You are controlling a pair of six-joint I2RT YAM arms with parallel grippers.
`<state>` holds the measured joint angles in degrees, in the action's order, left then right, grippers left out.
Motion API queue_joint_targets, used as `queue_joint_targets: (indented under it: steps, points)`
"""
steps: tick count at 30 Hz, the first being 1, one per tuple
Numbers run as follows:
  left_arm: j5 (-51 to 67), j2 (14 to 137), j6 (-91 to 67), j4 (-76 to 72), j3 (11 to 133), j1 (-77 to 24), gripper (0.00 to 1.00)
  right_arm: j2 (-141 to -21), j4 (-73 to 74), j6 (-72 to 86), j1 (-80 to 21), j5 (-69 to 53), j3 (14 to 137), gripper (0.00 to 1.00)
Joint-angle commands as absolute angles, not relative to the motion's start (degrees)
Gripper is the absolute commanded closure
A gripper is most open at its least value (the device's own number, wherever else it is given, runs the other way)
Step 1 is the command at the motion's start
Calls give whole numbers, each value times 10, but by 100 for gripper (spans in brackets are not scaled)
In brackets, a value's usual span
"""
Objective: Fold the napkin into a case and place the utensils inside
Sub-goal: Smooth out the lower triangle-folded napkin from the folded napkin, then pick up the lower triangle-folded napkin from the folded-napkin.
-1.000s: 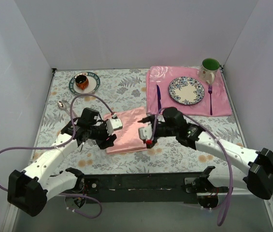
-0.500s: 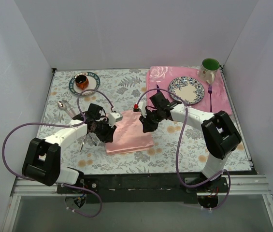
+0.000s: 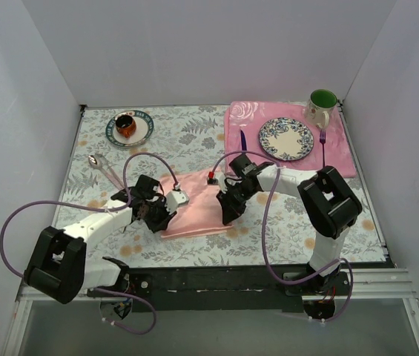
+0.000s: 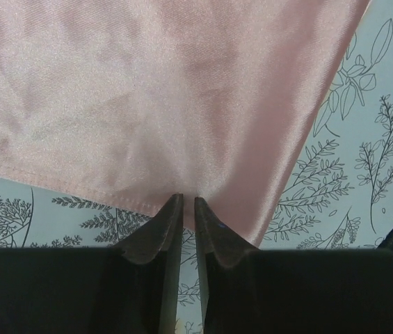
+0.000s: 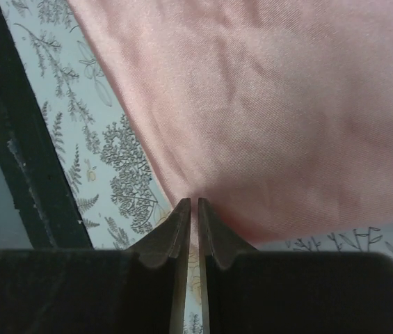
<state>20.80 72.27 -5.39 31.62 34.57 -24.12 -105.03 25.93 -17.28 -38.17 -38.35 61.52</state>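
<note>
Fingers (image 4: 156, 233) of left gripper (image 4: 186, 203) and right gripper (image 5: 193, 204) pinch napkin (image 3: 196, 202) edges.

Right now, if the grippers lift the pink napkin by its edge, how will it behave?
Probably floppy: the napkin lies flat and puckers where the left gripper pinches it. Its satin sheen suggests it may slip. Thin cloth, so likely light.
</note>
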Motion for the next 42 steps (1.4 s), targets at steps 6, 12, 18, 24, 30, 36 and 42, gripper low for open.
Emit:
queue_joint_targets:
  steps: [6,12,18,24,30,36,42]
  points:
    - [217,609,-30,339,373,-268,76,-942,309,-75,-346,-482,627,70]
    - [210,628,-40,317,387,-320,74,-926,279,-8,-338,-427,570,61]
    - [162,660,-77,261,390,-402,69,-891,231,25,-324,-450,526,69]
    - [134,672,-82,215,347,-468,70,-889,200,55,-320,-454,485,71]
    - [91,697,-93,198,323,-490,79,-924,185,72,-294,-477,492,66]
    - [90,709,-81,200,301,-503,98,-947,192,74,-291,-488,504,66]
    - [110,705,-79,220,294,-509,100,-966,178,79,-291,-504,526,68]
